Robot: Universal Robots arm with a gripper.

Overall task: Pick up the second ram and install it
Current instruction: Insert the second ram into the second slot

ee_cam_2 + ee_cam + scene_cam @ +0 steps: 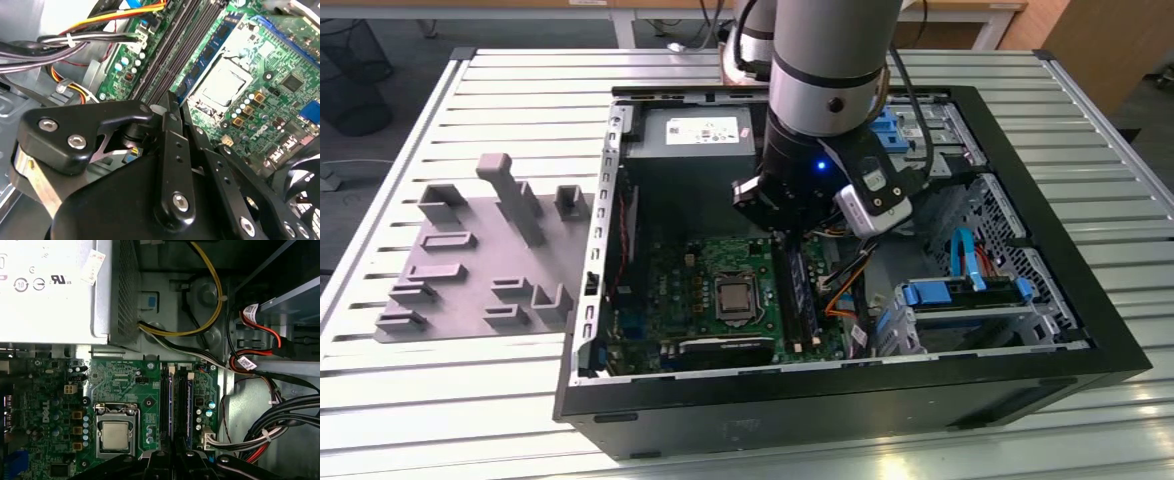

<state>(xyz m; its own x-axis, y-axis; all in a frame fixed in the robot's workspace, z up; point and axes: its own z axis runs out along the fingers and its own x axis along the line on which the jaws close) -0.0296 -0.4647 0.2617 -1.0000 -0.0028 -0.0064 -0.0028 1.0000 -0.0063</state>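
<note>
Looked down into an open computer case (594, 250) lying on a slatted table (520, 70). Held within its walls a green motherboard (680, 290) with a square processor (735, 297) near the middle, a power supply (700, 130) at the far end, bundled cables (280, 425), and blue-tabbed drive bays (961, 295) toward the exterior view's right. Sat well apart from a grey fixture (467, 270) of blocks out on the table at the exterior view's left. Kept the second ram (170, 400) inside the case, standing on edge in a long black slot just beside the processor, with another stick (189, 402) in the neighbouring slot across a narrow gap. Showed up in both wrist views as a thin, long, dark board with a blue strip along its side (197, 65). Hung over those slots on the arm's gripper (787, 235), low inside the case and close above the second ram. Had the pincer nearly closed, most likely with hold of something.
</note>
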